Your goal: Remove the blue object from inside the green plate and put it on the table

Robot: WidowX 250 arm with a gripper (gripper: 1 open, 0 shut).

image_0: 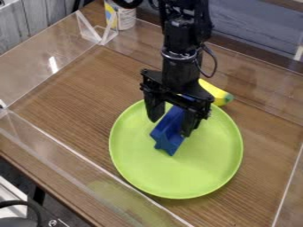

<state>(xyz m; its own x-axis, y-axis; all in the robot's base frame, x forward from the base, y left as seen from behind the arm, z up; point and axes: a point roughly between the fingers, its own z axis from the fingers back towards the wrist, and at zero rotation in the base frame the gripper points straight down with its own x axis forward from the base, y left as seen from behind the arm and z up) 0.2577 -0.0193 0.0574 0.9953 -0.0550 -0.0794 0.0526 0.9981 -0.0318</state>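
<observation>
A dark-blue block (168, 133) lies inside the lime-green plate (142, 160) on the wood-grain table (83, 89). My gripper (174, 115) points straight down over the block's upper end. Its two black fingers (151, 107) stand wide apart, one on each side of the block, open. Whether the fingers touch the block I cannot tell. The arm hides the block's far end.
A yellow banana-shaped toy (217, 93) lies just beyond the plate's far right rim, behind the gripper. Clear acrylic walls (48, 62) ring the tabletop. A yellow-and-white bottle (117, 15) stands outside the wall at the back.
</observation>
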